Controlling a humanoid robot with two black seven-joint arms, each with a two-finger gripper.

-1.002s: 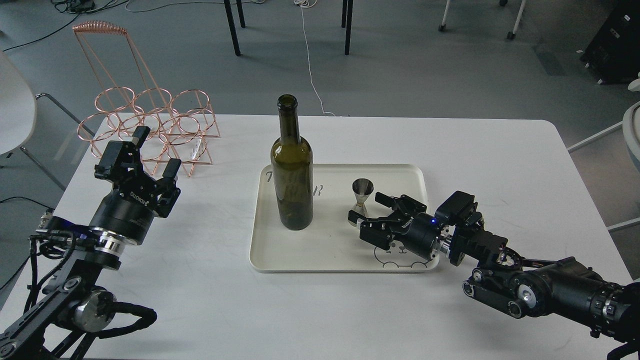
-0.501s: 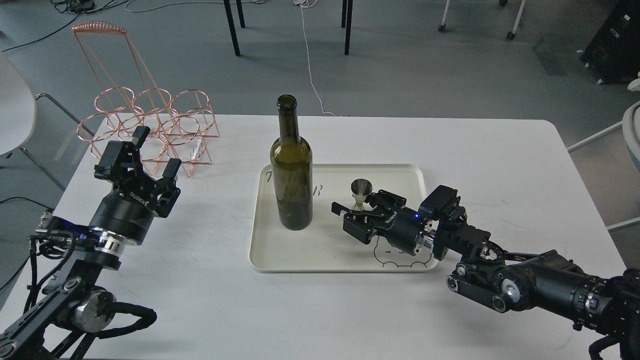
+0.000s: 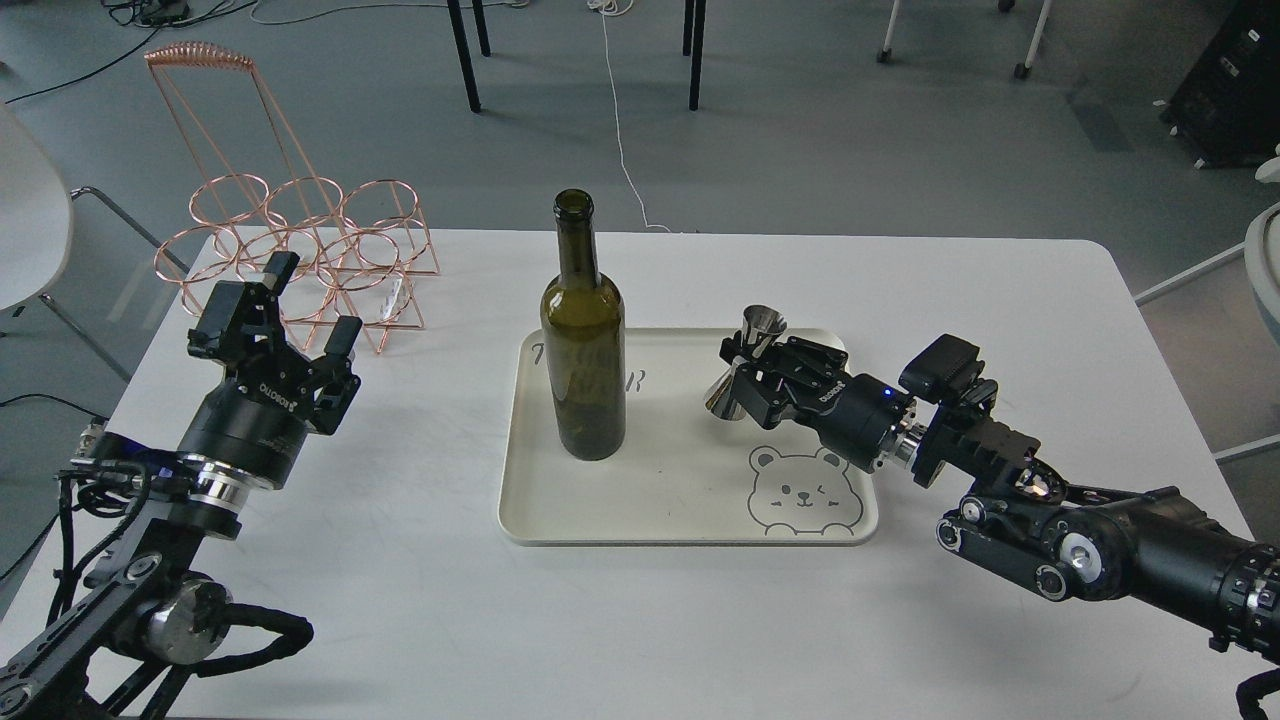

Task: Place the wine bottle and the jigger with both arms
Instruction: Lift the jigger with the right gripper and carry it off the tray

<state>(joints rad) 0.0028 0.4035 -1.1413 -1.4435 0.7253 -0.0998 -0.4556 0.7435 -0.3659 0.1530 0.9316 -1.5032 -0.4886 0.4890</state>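
Table (image 3: 640,620): white, bearing all items. 
Tray (image 3: 690,525): cream, bear drawing at its near right corner. 
Rack (image 3: 300,250): copper wire, set at the far left corner. 
Bottle (image 3: 584,340): stood upright on the tray's left half. 
Right gripper (image 3: 745,375): clamped on the jigger (image 3: 745,372), which is held tilted above the tray's far right. 
Left gripper (image 3: 305,305): fingers spread, nothing held, positioned near the rack.

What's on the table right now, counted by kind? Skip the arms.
Wine bottle: 1, upright on the tray
Jigger: 1, tilted, held in the right claw above the tray
Tray: 1, cream, bear drawing
Copper wire rack: 1, at the far left corner
Total: 4
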